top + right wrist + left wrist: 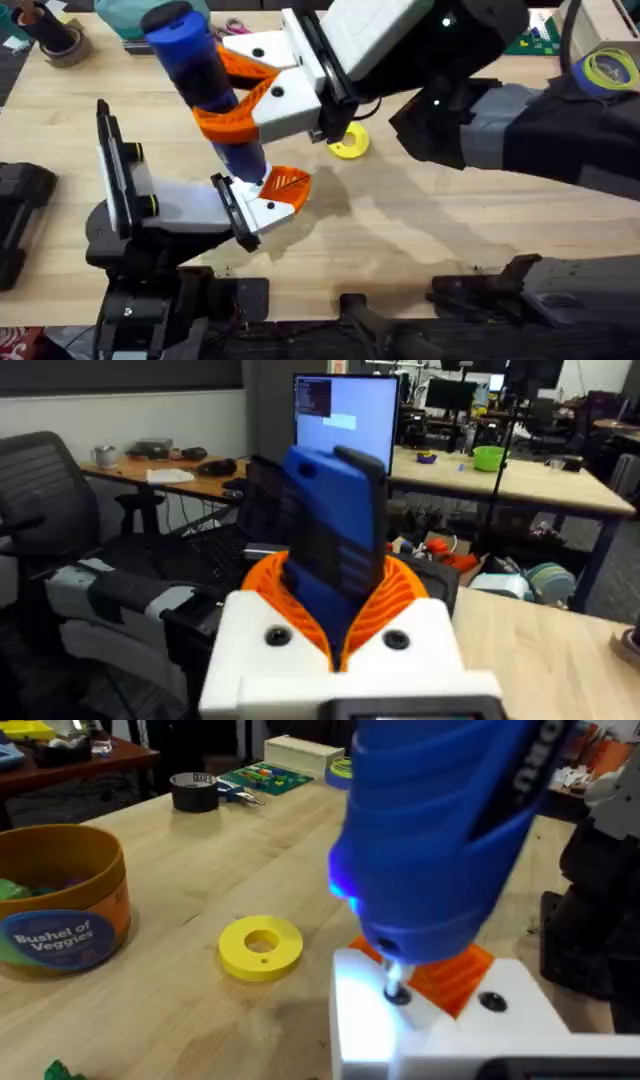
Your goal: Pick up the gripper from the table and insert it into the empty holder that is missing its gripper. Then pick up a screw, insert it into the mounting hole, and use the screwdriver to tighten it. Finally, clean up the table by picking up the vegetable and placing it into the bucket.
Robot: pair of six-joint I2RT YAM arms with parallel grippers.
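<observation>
My right gripper [235, 95] reaches across the table and is shut on the blue screwdriver [205, 75], which stands nearly upright between its orange pads [400, 595]. The screwdriver [440, 830] has its blue light on. Its metal bit [396, 988] presses down on the white holder [430, 1030] at the end of my left gripper [200, 205]. The orange ribbed gripper wedge [287, 185] sits in that holder [258, 210]. The brown bucket [70, 905] holds green toys. A small green piece, apparently the vegetable [60, 1070], lies on the table in front of it, mostly cut off.
A flat yellow disc [350, 145] lies just right of the holder. A black tape roll [195, 792] and tools on a green mat [265, 778] sit at the far edge. A brown roll [60, 40] is at the back left and a yellow-blue tape roll [610, 70] at the back right.
</observation>
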